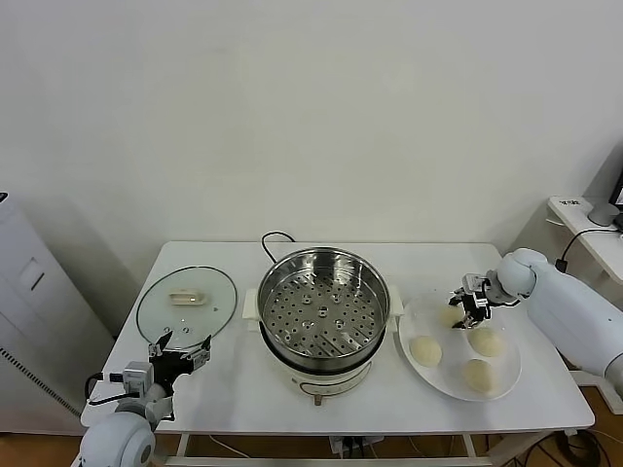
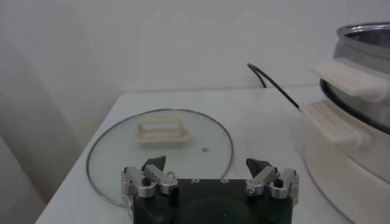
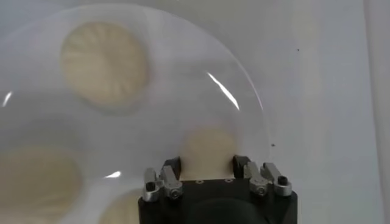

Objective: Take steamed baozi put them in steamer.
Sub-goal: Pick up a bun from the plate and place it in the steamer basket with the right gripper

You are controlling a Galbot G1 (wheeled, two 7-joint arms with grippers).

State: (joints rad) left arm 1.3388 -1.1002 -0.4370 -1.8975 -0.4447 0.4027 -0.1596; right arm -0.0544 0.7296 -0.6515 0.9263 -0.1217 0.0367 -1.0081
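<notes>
Four cream-white baozi lie on a white plate (image 1: pixel 508 381) right of the steamer (image 1: pixel 324 306), whose perforated tray holds nothing. My right gripper (image 1: pixel 470 304) is down over the plate's far left side and shut on one baozi (image 1: pixel 449 316). In the right wrist view the gripper (image 3: pixel 206 165) has that baozi (image 3: pixel 208 146) between its fingers, which touch both its sides, with it low at the plate. The other baozi (image 1: pixel 425 350) (image 1: pixel 487 341) (image 1: pixel 477 375) lie apart from it. My left gripper (image 1: pixel 180 352) is open and empty, parked near the table's front left.
A round glass lid (image 1: pixel 187 302) with a beige handle lies flat left of the steamer, just beyond the left gripper (image 2: pixel 207 165). A black power cord (image 1: pixel 273 238) runs behind the steamer. The steamer's cream side handle (image 2: pixel 350 76) is near the left gripper.
</notes>
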